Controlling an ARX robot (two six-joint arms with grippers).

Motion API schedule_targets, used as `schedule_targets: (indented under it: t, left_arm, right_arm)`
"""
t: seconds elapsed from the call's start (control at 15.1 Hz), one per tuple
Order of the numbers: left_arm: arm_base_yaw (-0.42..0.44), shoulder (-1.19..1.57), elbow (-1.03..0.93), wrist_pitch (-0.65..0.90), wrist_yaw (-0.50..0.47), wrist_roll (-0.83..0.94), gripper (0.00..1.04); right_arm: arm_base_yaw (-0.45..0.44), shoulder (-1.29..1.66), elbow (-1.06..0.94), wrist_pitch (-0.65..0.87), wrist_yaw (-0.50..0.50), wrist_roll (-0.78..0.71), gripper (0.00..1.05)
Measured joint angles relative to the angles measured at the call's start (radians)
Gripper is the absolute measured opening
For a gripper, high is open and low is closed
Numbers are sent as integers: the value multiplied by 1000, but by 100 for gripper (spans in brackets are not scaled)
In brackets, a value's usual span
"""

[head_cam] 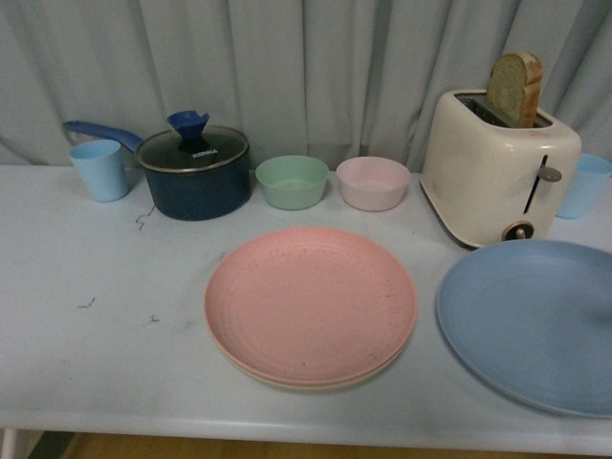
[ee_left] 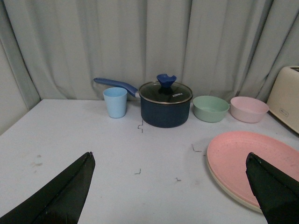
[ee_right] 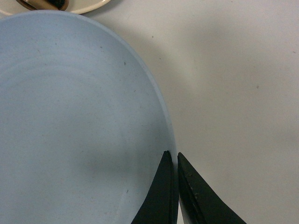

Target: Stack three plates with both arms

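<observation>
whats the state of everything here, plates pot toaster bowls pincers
pink plate: stacked on beige plate
beige plate: bottom of stack
blue plate: unstacked, right of the stack
right pincer: shut on blue plate's rim
left pincer: open, empty
pot: lid on
toaster: bread slice sticking up
green bowl: upright
pink bowl: upright
blue cup by pot: upright

I see the pink plate (head_cam: 311, 301) stacked on the beige plate (head_cam: 316, 385), whose rim just peeks out. The blue plate (head_cam: 531, 320) lies apart at right, before the toaster (head_cam: 497, 167), possibly touching it.
</observation>
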Motion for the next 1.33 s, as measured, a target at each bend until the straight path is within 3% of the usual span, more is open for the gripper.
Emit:
schedule_targets:
  t: [0.27,0.33,0.4,0.46,0.6,1.06,1.33]
  left_arm:
    - [0,0,0,0,0,0,98]
    - [0,0,0,0,0,0,98]
    - [0,0,0,0,0,0,98]
    - [0,0,0,0,0,0,98]
    - [0,0,0,0,0,0,98]
    - [0,0,0,0,0,0,98]
    - [0,0,0,0,0,0,98]
  right_arm:
    - [-50,-288,-173,-122,-130,-20,3]
    - [30,-492,-170,-156,-204,15,3]
    - [89,-503,-155,-124,-209,68,3]
    - [260,-350,-84,17,-137,288,3]
    - [352,-200,-16,61,-77,433,3]
    - [413,-109,34,69,-40,509,3]
    - [496,-21,117,53,8,575,3]
